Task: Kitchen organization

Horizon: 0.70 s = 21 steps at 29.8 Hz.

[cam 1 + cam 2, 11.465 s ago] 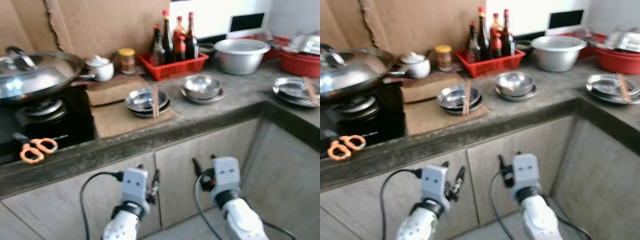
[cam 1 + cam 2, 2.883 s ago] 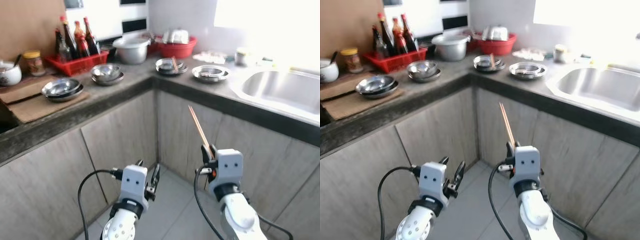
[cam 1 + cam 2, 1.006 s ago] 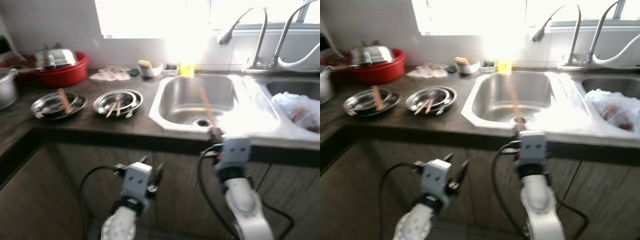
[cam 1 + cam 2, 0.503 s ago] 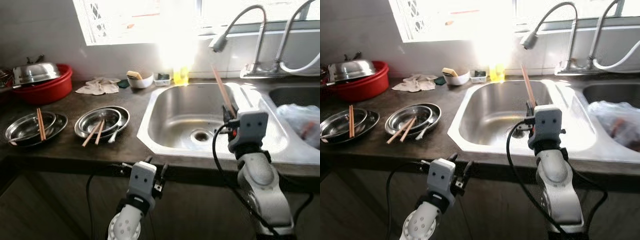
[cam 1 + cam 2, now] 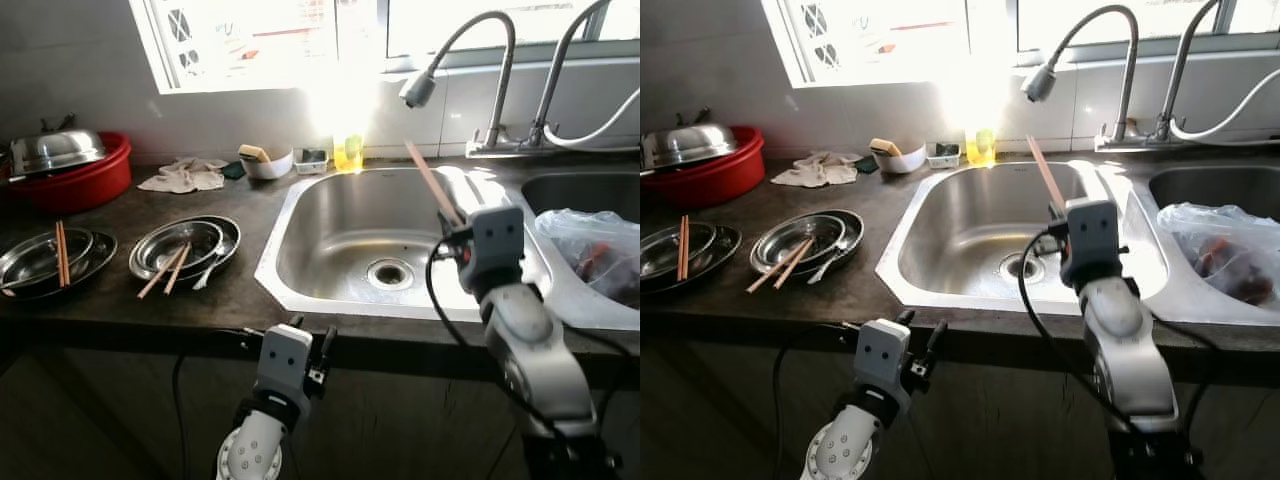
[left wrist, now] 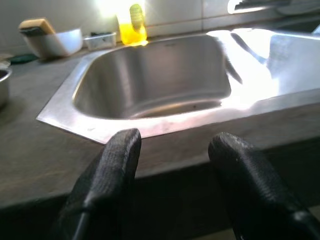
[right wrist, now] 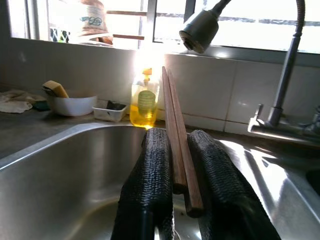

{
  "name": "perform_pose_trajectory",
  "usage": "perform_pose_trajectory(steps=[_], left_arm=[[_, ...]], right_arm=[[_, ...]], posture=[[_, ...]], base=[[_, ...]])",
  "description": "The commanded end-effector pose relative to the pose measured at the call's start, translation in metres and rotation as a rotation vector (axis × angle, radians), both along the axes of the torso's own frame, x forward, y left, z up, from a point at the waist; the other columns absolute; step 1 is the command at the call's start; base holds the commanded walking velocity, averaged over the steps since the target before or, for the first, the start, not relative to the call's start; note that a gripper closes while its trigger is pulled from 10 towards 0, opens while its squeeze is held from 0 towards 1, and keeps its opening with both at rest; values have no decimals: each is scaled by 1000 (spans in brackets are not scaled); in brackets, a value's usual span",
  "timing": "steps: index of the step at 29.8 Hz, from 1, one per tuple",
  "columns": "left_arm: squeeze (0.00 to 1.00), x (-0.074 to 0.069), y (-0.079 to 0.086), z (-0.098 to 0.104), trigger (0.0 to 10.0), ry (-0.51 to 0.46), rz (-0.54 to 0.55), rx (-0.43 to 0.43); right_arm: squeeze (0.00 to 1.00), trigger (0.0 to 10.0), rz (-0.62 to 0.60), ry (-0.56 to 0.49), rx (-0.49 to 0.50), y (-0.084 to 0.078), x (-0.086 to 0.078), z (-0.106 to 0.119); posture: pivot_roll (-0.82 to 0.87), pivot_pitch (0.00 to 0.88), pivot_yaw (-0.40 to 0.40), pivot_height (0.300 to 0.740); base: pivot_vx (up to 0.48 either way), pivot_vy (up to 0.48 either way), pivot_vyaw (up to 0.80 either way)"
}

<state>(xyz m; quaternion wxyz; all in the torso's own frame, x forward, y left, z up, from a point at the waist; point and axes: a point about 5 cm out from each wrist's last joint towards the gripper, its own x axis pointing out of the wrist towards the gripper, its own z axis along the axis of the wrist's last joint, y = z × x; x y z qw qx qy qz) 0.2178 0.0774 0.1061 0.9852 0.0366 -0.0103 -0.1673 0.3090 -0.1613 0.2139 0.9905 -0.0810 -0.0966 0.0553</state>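
Observation:
My right gripper (image 5: 453, 232) is shut on a pair of brown wooden chopsticks (image 5: 432, 183) that slant up and away from it. It hovers over the right side of the steel sink (image 5: 312, 222). In the right wrist view the chopsticks (image 7: 172, 110) sit pinched between the black fingers (image 7: 152, 165), pointing up toward the window. My left gripper (image 5: 311, 336) is open and holds nothing, low in front of the counter edge. In the left wrist view its fingers (image 6: 120, 155) face the sink rim (image 6: 150, 129).
On the dark counter to the left, a steel plate (image 5: 220, 228) holds chopsticks and a spoon, and another plate (image 5: 95, 250) holds chopsticks. A red basin (image 5: 70, 182) stands further left. A cloth (image 5: 183, 177), white bowl (image 5: 268, 164) and soap bottle (image 5: 349, 152) line the wall. A plastic bag (image 5: 592, 250) fills the second sink.
I have walked from the stove counter round to the sink. My right gripper, empty at first, now holds chopsticks and has risen over the basin. The left gripper stays low and open.

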Motion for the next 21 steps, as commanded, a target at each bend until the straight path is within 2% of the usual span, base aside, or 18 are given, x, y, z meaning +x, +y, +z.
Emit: perform_pose_trajectory(steps=[1,4,7,8,11,12,14,16,17,18,21], left_arm=[[0,2,5,1,10000,2,25,3],[0,2,5,2,10000,4,29,-2],[0,2,5,2,10000,6,33,-9],[0,3,5,2,10000,6,34,-11],[0,2,4,3,10000,5,34,-11],[0,2,4,3,10000,4,35,-12],[0,2,4,3,10000,3,35,-12],[0,2,4,3,10000,2,37,-13],[0,1,4,4,10000,-1,38,-15],[0,1,4,4,10000,-1,38,-15],[0,-1,4,6,10000,-5,43,-19]], right_arm=[[0,10000,35,61,-9,4,10,-1],[0,10000,62,100,-25,5,18,3],[0,10000,86,150,-49,5,34,8],[0,10000,94,183,-81,4,44,12],[0,10000,109,212,-110,4,53,15],[0,10000,120,242,-159,5,61,16],[0,10000,129,261,-181,5,64,17],[0,10000,137,287,-216,6,69,15],[0,10000,149,333,-260,6,75,12],[0,10000,149,333,-260,6,75,12],[0,10000,200,448,-313,10,83,-7]], posture=[[21,0,15,740],[20,3,15,740],[17,7,15,740],[18,7,14,740],[21,10,9,740],[24,11,6,740],[26,13,3,740],[28,15,2,740],[30,19,-4,740],[30,19,-4,740],[36,22,-8,740]], base=[[0,0,0],[0,0,0],[0,0,0],[0,0,0],[0,0,0],[0,0,0],[0,0,0],[0,0,0],[0,0,0],[0,0,0],[0,0,0]])
